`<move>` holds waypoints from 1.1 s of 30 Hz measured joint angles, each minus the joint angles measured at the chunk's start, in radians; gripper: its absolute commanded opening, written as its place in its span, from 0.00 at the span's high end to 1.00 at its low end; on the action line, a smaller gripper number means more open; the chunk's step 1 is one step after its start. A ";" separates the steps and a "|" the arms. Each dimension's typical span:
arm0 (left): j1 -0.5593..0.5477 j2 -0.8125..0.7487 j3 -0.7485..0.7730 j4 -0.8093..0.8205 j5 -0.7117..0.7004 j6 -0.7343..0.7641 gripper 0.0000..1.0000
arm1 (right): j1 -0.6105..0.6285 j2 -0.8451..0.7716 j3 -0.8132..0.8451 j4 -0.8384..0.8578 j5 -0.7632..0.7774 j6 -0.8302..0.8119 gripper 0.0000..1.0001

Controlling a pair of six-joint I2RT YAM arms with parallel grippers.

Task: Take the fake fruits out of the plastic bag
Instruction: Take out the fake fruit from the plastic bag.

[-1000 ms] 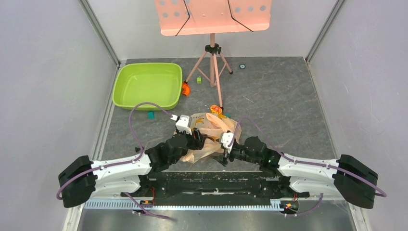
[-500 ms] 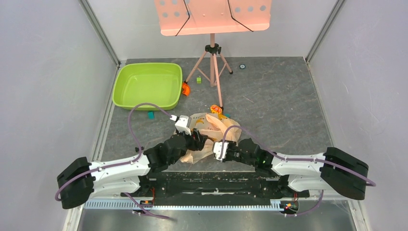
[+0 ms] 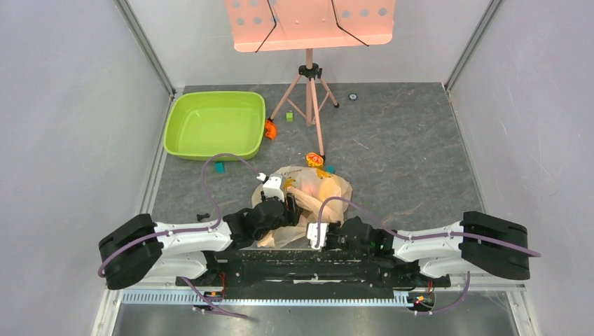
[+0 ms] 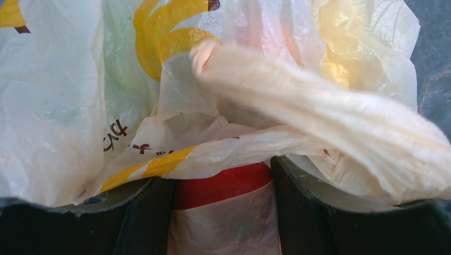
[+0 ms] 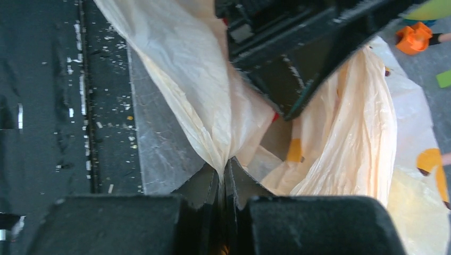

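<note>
The plastic bag lies crumpled in front of the arm bases, thin, peach-beige, with yellow print. My left gripper is inside its mouth. In the left wrist view its jaws hold a glossy red fruit, partly veiled by bag film. A yellow shape and a pinkish one glow through the film further in. My right gripper is at the bag's near edge. In the right wrist view its jaws are shut on a bunched fold of the bag.
A lime green tub stands at the back left. The tripod of a pink music stand is behind the bag. Small blocks lie about: orange, green, teal. An orange-yellow piece touches the bag's far edge.
My right gripper has closed on the bag's near edge and drawn back toward the bases. The left arm has moved down with its gripper still in the bag.
</note>
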 measured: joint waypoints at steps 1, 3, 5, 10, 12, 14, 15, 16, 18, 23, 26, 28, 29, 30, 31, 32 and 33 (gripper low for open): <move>0.000 0.000 0.000 0.000 0.005 -0.008 0.41 | 0.016 0.008 0.000 0.003 0.008 0.005 0.96; -0.005 0.000 0.000 0.000 0.011 -0.021 0.38 | 0.053 0.024 -0.001 0.012 0.035 0.016 0.97; -0.009 0.000 0.000 -0.002 0.016 -0.027 0.35 | 0.082 0.033 -0.003 0.020 0.061 0.026 0.97; -0.012 0.002 0.005 -0.013 0.038 -0.029 0.26 | 0.151 0.061 -0.008 0.045 0.127 0.059 0.96; -0.011 0.004 0.014 -0.028 0.032 -0.029 0.22 | 0.174 0.075 -0.008 0.046 0.126 0.073 0.96; -0.003 0.005 0.033 -0.062 0.030 -0.029 0.21 | 0.206 0.092 -0.008 0.040 0.119 0.085 0.96; -0.003 0.005 0.041 -0.076 0.030 -0.029 0.21 | 0.216 0.096 -0.008 0.038 0.118 0.090 0.96; -0.003 0.004 0.052 -0.095 0.031 -0.028 0.21 | 0.224 0.098 -0.008 0.036 0.117 0.094 0.97; -0.003 0.002 0.074 -0.133 0.031 -0.028 0.20 | 0.234 0.099 -0.008 0.033 0.119 0.099 0.97; -0.003 -0.025 0.106 -0.222 0.036 -0.026 0.20 | 0.251 0.099 -0.008 0.022 0.114 0.111 0.97; -0.003 -0.032 0.119 -0.254 0.056 -0.020 0.20 | 0.256 0.099 -0.008 0.003 0.092 0.121 0.97; -0.003 -0.032 0.121 -0.272 0.075 -0.013 0.20 | 0.259 0.100 -0.007 -0.008 0.076 0.129 0.97; -0.003 -0.032 0.121 -0.283 0.087 -0.011 0.20 | 0.261 0.101 -0.007 -0.014 0.068 0.133 0.97; -0.003 -0.033 0.121 -0.295 0.097 -0.008 0.20 | 0.262 0.103 -0.007 -0.019 0.060 0.140 0.97; -0.003 -0.036 0.121 -0.304 0.108 -0.006 0.20 | 0.263 0.105 -0.007 -0.024 0.051 0.146 0.97; -0.003 -0.042 0.119 -0.311 0.119 -0.005 0.20 | 0.265 0.106 -0.007 -0.030 0.044 0.153 0.97; -0.003 -0.048 0.117 -0.315 0.126 -0.004 0.19 | 0.266 0.106 -0.007 -0.035 0.040 0.158 0.97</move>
